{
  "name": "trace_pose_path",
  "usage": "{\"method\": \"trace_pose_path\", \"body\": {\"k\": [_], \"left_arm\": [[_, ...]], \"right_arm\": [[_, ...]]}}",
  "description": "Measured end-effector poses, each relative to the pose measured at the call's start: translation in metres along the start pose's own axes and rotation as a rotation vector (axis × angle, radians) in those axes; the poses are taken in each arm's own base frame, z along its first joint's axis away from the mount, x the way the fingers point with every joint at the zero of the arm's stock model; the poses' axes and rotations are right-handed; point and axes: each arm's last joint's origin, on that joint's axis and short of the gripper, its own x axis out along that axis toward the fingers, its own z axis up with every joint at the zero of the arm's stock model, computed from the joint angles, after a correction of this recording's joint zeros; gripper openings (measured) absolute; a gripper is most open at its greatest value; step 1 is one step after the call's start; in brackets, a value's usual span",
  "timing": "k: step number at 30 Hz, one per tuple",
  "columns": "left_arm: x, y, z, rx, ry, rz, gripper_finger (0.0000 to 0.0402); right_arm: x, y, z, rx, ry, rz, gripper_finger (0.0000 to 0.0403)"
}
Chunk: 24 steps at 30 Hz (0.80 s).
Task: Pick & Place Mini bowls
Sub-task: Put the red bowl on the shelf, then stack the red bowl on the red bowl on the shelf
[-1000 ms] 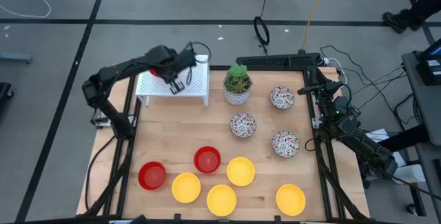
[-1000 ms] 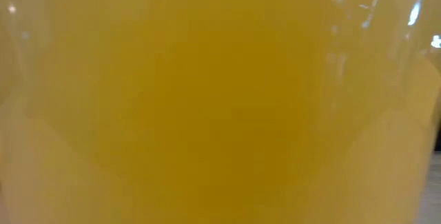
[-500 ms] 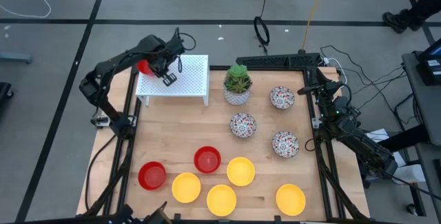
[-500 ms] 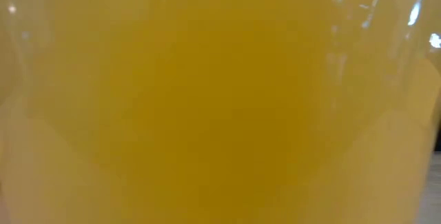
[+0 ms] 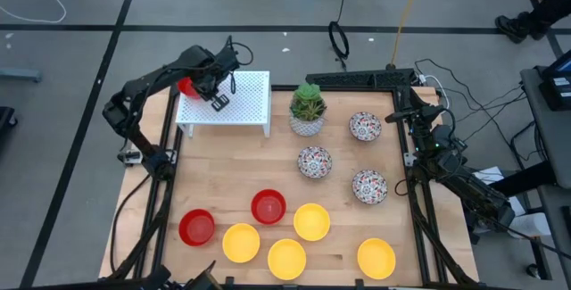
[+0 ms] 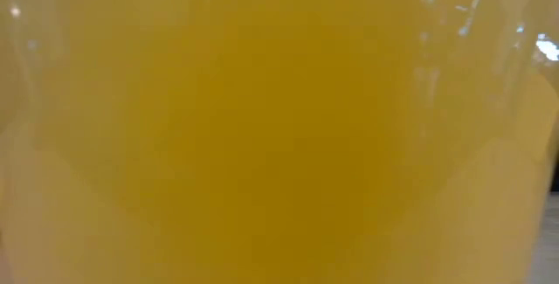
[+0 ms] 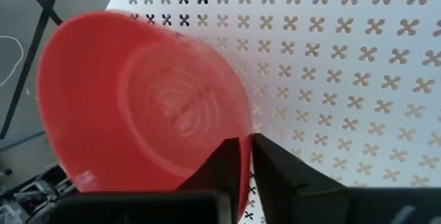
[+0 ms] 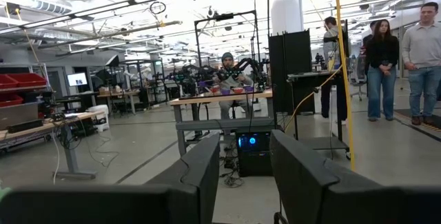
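Left tool [image 7: 245, 156] over the white perforated shelf [image 5: 239, 103], fingers [image 7: 222, 165] nearly closed, pinching the tilted red mini bowl [image 7: 131, 107] by its rim; right tool [image 8: 243, 172] parked, fingers apart, empty.

The middle of the table [image 5: 223, 174] is bare wood, a wide band between the white rack [image 5: 239, 103] at the back and the bowls along the front. On the rack, most of the perforated top is free; only its left corner is taken, by a red bowl [image 5: 186, 86] with the left claw [image 5: 217, 101] at its rim. Beside the rack stands the plant pot [image 5: 307, 109], close enough to narrow the way between them. Three patterned bowls [image 5: 314, 161] sit apart on the right with gaps between. At the front, red and yellow bowls [image 5: 287, 256] sit near one another, none touching. One yellow bowl [image 6: 279, 127] blocks the low view.
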Motion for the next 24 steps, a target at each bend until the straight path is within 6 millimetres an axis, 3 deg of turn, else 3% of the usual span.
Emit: {"method": "trace_pose_path", "body": {"k": [7,12,21,24], "left_arm": [[-0.001,0.002,-0.001,0.006,0.010,0.061,0.0134],[-0.015,0.005,-0.009,0.045,0.067,0.070,0.0181],[-0.060,0.005,-0.018,-0.001,-0.102,0.038,0.0182],[-0.074,-0.004,-0.025,-0.031,-0.151,-0.080,0.0175]], "right_arm": [[0.000,0.000,0.000,0.000,0.000,0.000,0.0116],[0.000,0.000,0.000,0.000,0.000,0.000,0.0116],[0.000,0.000,0.000,0.000,0.000,0.000,0.0116],[0.000,0.000,0.000,0.000,0.000,0.000,0.0116]]}}
